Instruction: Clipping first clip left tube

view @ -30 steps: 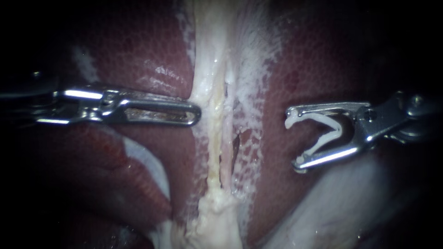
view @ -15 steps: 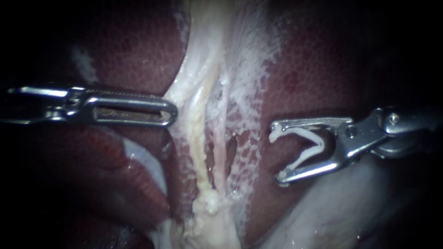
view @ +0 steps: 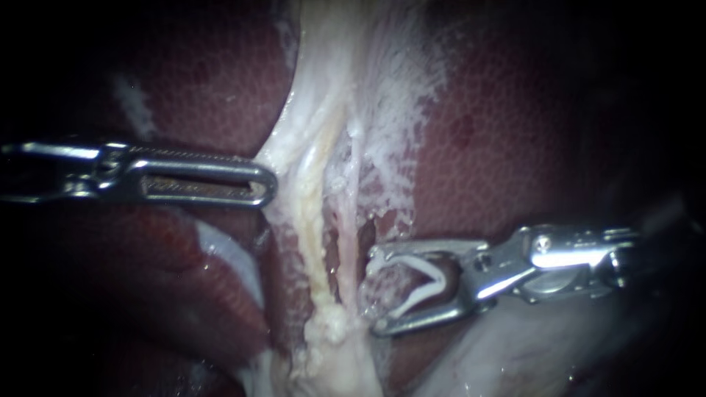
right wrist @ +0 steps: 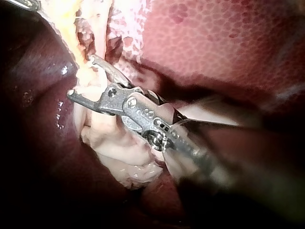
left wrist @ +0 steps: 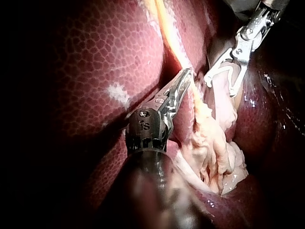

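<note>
Steel jaws of the right instrument [view: 375, 290] are spread on a white clip [view: 437, 281], lower centre. The left tube [view: 318, 220], running top to bottom, is seen just leftward, with pale tissue [view: 283, 158] beside it pinched by the left instrument [view: 265, 184].

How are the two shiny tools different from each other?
The left instrument has long, flat, slotted jaws, closed together on the edge of the pale tissue. The right instrument has jaws standing wide apart, holding a white clip. The left instrument lies level, while the right instrument slants a little. Both are shiny metal with tips at the pale tissue.
</note>
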`<state>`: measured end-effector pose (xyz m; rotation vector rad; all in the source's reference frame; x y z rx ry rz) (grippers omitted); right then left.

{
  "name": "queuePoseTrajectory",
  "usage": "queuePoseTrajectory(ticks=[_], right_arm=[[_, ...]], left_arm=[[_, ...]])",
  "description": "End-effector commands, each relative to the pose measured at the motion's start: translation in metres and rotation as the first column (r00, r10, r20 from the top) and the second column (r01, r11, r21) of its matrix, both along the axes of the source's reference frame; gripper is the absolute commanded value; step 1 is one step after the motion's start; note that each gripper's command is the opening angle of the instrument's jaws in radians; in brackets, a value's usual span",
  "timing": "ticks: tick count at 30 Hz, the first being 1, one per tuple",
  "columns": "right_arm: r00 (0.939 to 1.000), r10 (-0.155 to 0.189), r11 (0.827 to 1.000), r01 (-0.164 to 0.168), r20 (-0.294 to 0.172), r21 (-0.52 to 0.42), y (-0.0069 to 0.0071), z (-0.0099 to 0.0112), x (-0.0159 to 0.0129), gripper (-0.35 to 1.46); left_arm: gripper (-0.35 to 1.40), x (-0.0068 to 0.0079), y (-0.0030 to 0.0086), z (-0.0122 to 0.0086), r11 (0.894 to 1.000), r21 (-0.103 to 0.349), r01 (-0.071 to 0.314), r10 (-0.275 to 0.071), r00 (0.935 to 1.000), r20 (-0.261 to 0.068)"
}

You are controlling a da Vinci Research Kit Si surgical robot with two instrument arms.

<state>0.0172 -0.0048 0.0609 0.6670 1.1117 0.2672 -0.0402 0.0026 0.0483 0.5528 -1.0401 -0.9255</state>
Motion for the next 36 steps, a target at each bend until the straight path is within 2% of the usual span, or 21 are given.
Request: queuePoseTrajectory(ticks=[1, 14, 29, 33, 35, 36], right_arm=[[1.0, -0.002, 1.0, 0.002, 0.001, 0.005, -0.0002, 0.0003, 0.0003, 0.6], [0.9999, 0.008, 1.0, -0.008, 0.014, 0.011, -0.0012, 0.0029, 0.0022, 0.6], [0.9997, 0.016, 1.0, -0.016, 0.02, 0.004, -0.0006, 0.0051, 0.0045, 0.59], [0.9999, 0.003, 1.0, -0.003, 0.015, 0.013, -0.0011, 0.0049, 0.0048, 0.6], [0.9999, -0.014, 1.0, 0.014, 0.008, 0.025, -0.0013, 0.0046, 0.0051, 0.6], [0.9994, -0.034, 0.999, 0.034, 0.001, 0.043, -0.0015, 0.0044, 0.0053, 0.6]], left_arm=[[-0.35, 0.0, 0.0, 0.0, 1.0, 0.0, 0.0, 0.0, 1.0, 0.0], [-0.35, -0.0001, -0.0001, -0.0001, 1.0, 0.0, 0.0, 0.0, 1.0, 0.0], [-0.35, -0.0002, -0.0003, -0.0003, 1.0, -0.001, 0.0, 0.0, 1.0, -0.001], [-0.35, -0.0002, -0.0003, -0.0003, 1.0, -0.001, 0.0, 0.0, 1.0, 0.0], [-0.35, -0.0003, -0.0003, -0.0003, 1.0, -0.001, 0.0, 0.0, 1.0, 0.0], [-0.35, -0.0003, -0.0003, -0.0003, 1.0, -0.001, 0.0, 0.0, 1.0, 0.0]])
